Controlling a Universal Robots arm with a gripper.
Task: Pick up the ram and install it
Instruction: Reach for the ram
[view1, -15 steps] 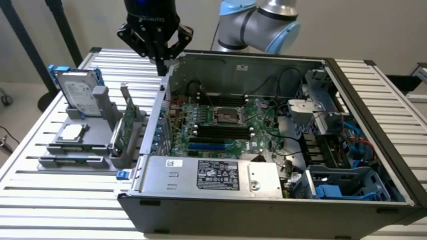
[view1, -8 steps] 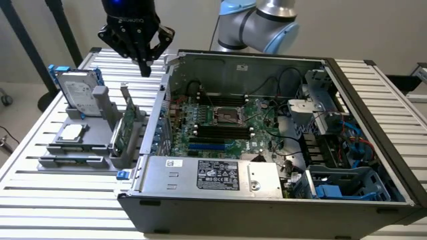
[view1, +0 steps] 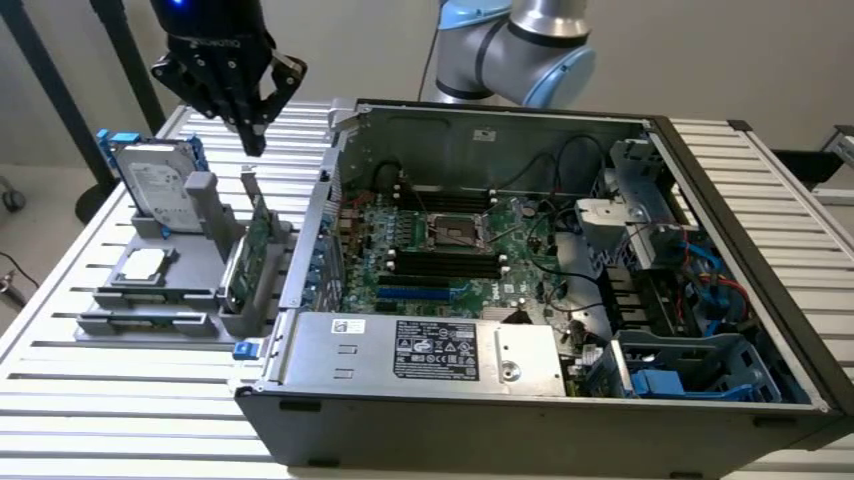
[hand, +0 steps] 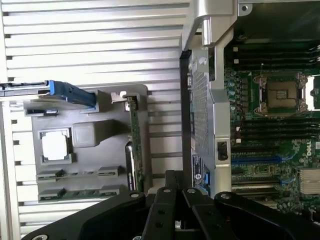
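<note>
Well above the parts holder (view1: 200, 200), the claw (view1: 251, 140) hangs shut and empty.
Its black fingers are pressed together with nothing between them, tips aimed down. Almost directly beneath the claw, the green expansion card (view1: 247, 265) stands on edge in the grey holder, and the hard drive (view1: 150, 185) with blue rails leans just beside it. The ram (hand: 80, 193) lies flat in a slot at the holder's end farthest from the claw, past the silver processor (view1: 143, 265), well apart from the fingertips. The open computer case (view1: 747, 250) sits on the slatted counter (view1: 80, 400) to the exterior view's right of the claw, motherboard (view1: 441, 250) exposed.
</note>
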